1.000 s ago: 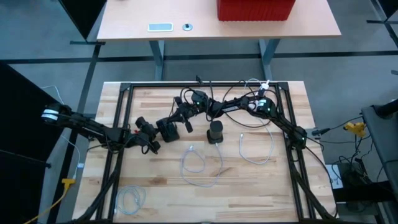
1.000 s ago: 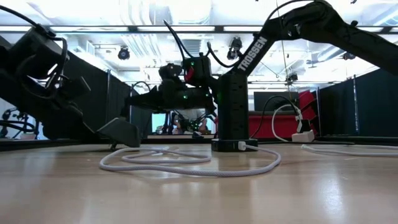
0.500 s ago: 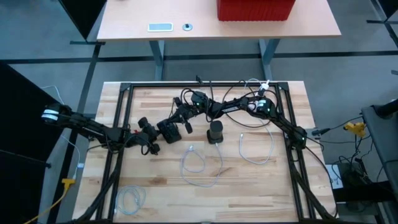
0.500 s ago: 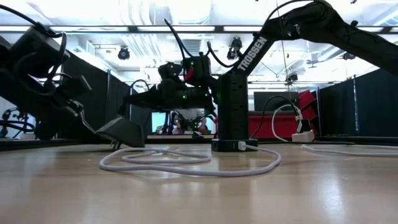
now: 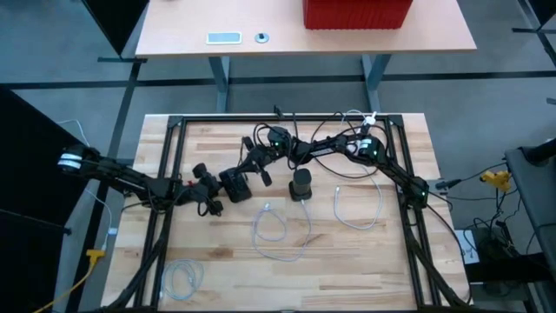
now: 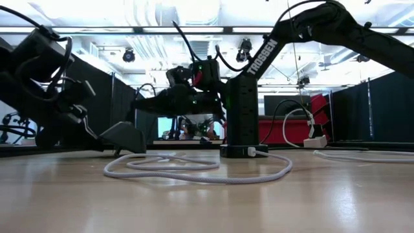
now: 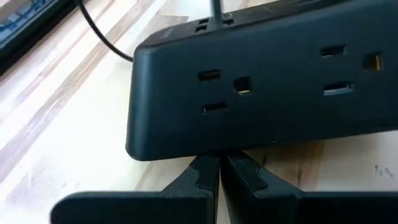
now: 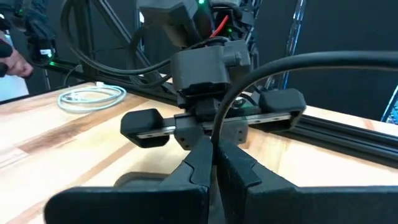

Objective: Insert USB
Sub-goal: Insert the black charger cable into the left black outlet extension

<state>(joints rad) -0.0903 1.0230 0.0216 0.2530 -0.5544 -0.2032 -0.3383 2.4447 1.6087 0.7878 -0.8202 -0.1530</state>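
Note:
A black power strip (image 7: 261,81) with outlets and small ports lies on the wooden table (image 5: 365,261), just ahead of my left gripper (image 7: 219,169), which is shut; the same strip (image 5: 235,184) shows in the high view. My right gripper (image 8: 211,163) faces the left gripper (image 8: 202,118) from the far right and is shut on a black cord (image 8: 249,81). A black tower strip (image 5: 301,184) stands upright at mid-table. White USB cables (image 5: 280,233) lie loose on the table near it. My left gripper's shut fingertips (image 7: 205,171) meet the lower long edge of the power strip (image 7: 214,152), coming slanted down from the table's left; the strip lies on the table. My right gripper pinches the black cord (image 8: 214,140) between its two fingers; the cord arcs up and away from them.
A black metal frame (image 5: 287,117) borders the table. More white cable lies in a loop at the right (image 5: 358,207) and in a coil at the near left corner (image 5: 182,278). A desk with a red box (image 5: 356,13) stands beyond the far edge.
In the low view my left arm's wrist has shifted a little, and the dark end of the power strip in front of it has moved slightly toward the table's left. Both grippers have stayed shut.

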